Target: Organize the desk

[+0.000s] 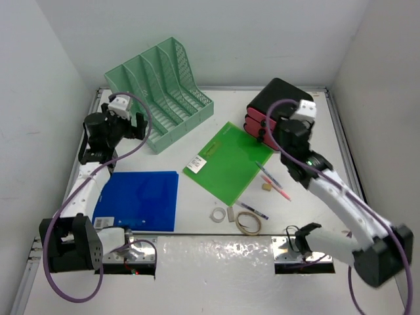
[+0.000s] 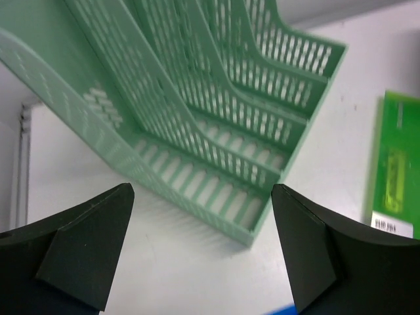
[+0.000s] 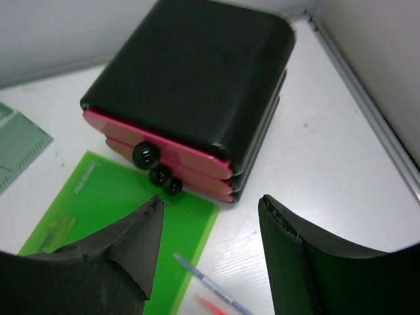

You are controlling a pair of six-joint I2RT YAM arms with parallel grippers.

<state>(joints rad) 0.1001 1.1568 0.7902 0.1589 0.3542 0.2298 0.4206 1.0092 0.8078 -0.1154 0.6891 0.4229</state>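
The left tool (image 2: 202, 220), spread and empty over the surface (image 3: 328, 151), should probably straddle one wall of the rack (image 2: 216, 131) just ahead before pinching, while the right tool (image 3: 210, 213), also parted and empty, squares up to the drawers (image 3: 197, 72) ahead.

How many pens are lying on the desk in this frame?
3. A blue pen and a pink pen lie at the right edge of the green folder; a third pen lies nearer the arms, beside the tape roll. Others could be hidden inside the drawer unit.

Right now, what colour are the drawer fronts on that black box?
Pink drawer fronts, clearest in right wrist view.
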